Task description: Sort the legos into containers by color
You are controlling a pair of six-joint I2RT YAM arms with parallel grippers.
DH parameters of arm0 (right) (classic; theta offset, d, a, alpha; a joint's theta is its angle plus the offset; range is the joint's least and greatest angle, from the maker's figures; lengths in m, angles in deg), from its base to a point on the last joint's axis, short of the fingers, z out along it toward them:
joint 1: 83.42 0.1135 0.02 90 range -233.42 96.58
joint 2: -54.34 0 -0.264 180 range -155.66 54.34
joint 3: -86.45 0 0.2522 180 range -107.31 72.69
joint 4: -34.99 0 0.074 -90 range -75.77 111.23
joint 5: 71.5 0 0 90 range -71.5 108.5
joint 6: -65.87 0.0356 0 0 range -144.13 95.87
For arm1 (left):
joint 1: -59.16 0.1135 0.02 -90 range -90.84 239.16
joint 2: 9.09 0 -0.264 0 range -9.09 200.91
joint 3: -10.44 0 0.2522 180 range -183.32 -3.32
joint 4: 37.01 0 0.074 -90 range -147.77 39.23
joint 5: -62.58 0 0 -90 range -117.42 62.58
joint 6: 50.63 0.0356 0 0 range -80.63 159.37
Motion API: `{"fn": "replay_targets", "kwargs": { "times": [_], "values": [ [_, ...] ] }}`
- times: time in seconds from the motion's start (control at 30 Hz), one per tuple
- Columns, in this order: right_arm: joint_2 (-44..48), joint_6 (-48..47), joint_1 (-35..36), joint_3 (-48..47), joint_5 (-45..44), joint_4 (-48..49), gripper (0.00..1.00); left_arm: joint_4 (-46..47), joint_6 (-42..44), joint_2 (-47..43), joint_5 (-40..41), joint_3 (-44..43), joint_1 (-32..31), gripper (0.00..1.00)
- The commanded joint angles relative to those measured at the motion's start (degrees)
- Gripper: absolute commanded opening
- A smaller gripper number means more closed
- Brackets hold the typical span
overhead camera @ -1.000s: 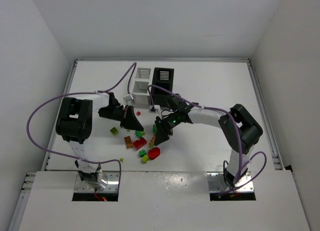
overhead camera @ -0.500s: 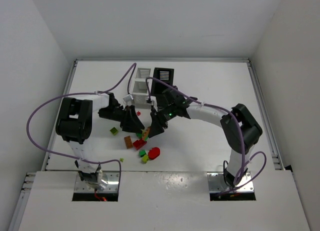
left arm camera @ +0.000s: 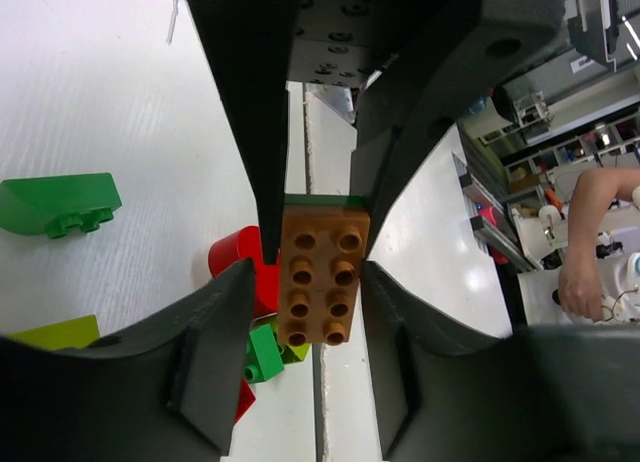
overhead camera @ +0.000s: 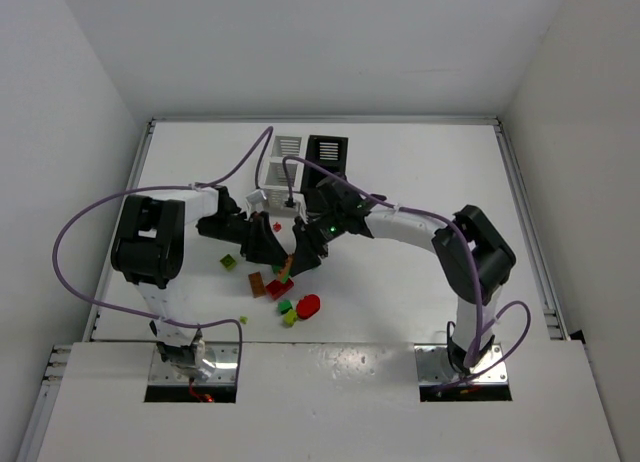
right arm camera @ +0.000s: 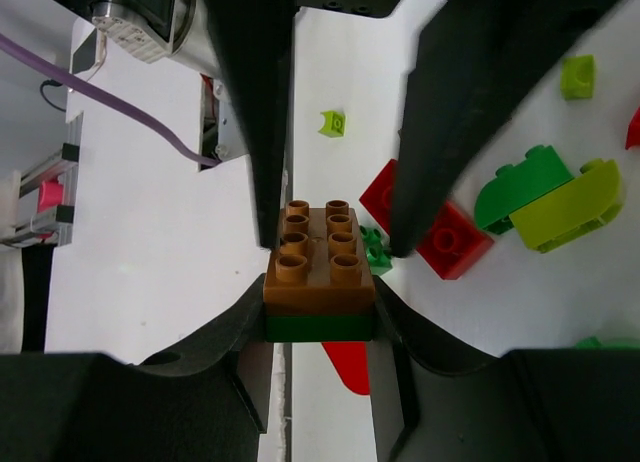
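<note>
The left fingers (left arm camera: 215,357) are open around a brown brick (left arm camera: 322,282) across its short width. In the left wrist view its long side runs up the frame, in line with their reach. A green brick (right arm camera: 318,328) is clipped beneath it. The right fingers (right arm camera: 395,347) close on that same stack from the opposite end, pressing at the green piece and the brown one's lower edge. So both arms meet on one stack at centre frame in the overhead view, apparently lifted off the desk (overhead camera: 420,182), neither arm nearer than the other. We judge the coming move to be a pull apart along the studs, left keeping brown, right keeping green. Loose pieces (overhead camera: 300,304) lie just below the stack in that view, and the bins (overhead camera: 325,154) stand at upper centre.
</note>
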Motion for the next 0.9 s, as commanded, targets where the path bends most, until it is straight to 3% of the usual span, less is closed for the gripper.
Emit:
{"fn": "replay_targets", "kwargs": {
  "times": [0.0, 0.13, 0.3, 0.43, 0.67, 0.87],
  "values": [
    [-0.3, 0.2, 1.2, -3.1, 1.5, 2.3, 0.00, 1.6, 2.3, -1.5, -4.5, 0.0, -0.3, 0.53],
    [-1.6, 0.2, 1.2, -3.7, 0.9, 2.3, 0.00, 1.6, 2.3, -2.0, -4.5, 0.0, -0.3, 0.66],
    [-1.6, 0.7, 1.2, -4.2, 0.9, 2.3, 0.00, 1.6, 1.8, -2.0, -4.5, 0.0, -1.3, 0.63],
    [-1.6, 1.3, 1.2, -4.2, 0.4, 2.3, 0.00, 1.6, 1.8, -2.0, -3.9, 0.0, -1.9, 0.47],
    [-1.6, 0.7, 1.2, -3.5, 0.4, 1.7, 0.00, 1.6, 1.1, -0.9, -4.6, -1.7, -1.9, 0.06],
    [2.4, -4.0, 0.6, 3.8, -0.7, -0.6, 0.00, -2.0, 3.6, 0.4, -6.0, -4.2, 0.1, 0.00]
  ]
}}
